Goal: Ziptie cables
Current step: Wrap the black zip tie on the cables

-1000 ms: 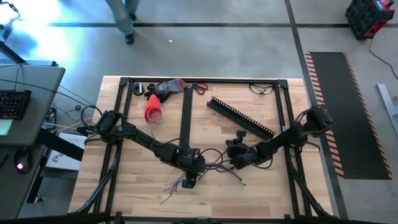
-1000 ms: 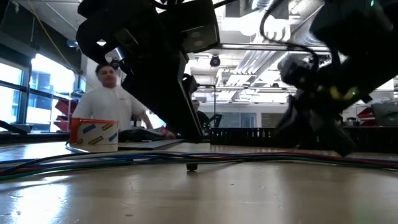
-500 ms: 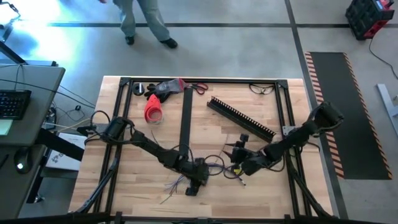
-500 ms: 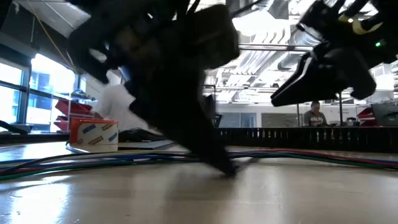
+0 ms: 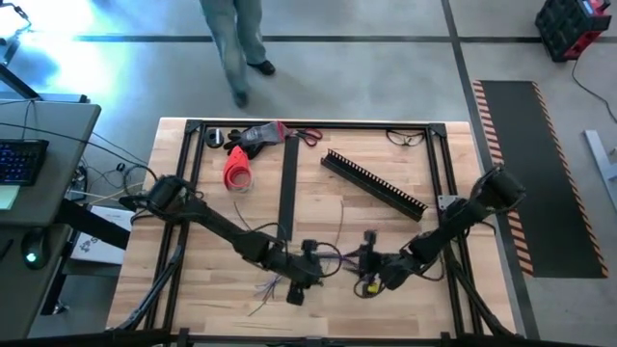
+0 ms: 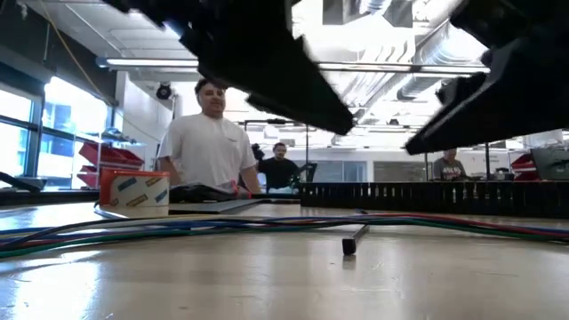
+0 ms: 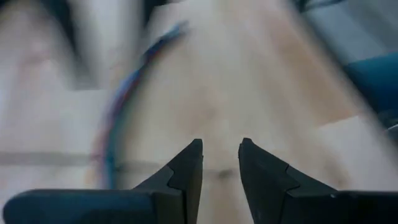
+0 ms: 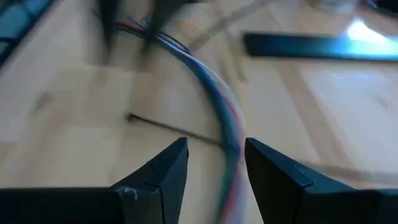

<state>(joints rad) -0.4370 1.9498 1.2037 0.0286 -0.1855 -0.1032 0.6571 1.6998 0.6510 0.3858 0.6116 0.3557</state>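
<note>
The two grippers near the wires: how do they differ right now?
The left gripper has a narrow gap with bare wood between its fingers; the cables lie off to one side. The right gripper gapes wider, the cables running between its fingers. Both are open, holding nothing.

Both arms reach to lower centre of frame; left tool (image 7: 221,163) and right tool (image 8: 216,163) fingers parted, empty.

Both wrist views motion-blurred; cables (image 8: 214,87) smear into a coloured streak; low view cuts off both arms at top edge; walking person (image 5: 234,39) headless in high view.
</note>
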